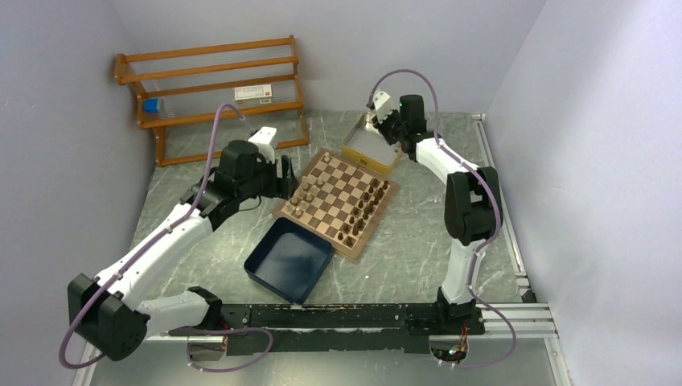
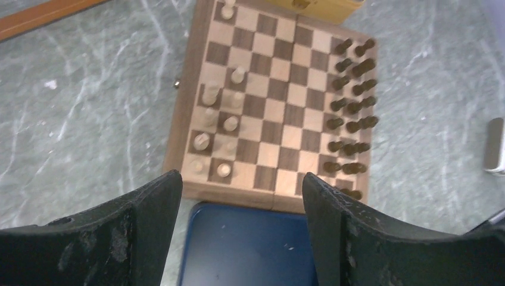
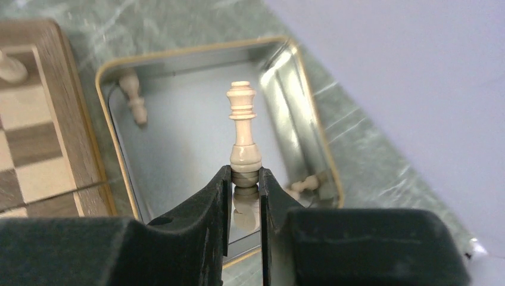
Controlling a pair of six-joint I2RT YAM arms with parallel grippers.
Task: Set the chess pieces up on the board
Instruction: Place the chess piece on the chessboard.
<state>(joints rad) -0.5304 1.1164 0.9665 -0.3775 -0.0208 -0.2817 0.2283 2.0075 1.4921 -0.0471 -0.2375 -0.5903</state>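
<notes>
Tin (image 3: pixel 289 89) walls well apart from right claw (image 3: pixel 244 179) pinching tan piece (image 3: pixel 243 128) base; left claw (image 2: pixel 241 182) spread above board (image 2: pixel 290 113) edge.

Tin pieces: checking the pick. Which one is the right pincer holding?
The tall light chess piece, gripped at its base by the right pincer; the others lie loose in the tin.

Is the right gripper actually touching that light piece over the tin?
Touching. The right wrist view shows the right gripper clamped on the base of the light piece, no gap.
</notes>
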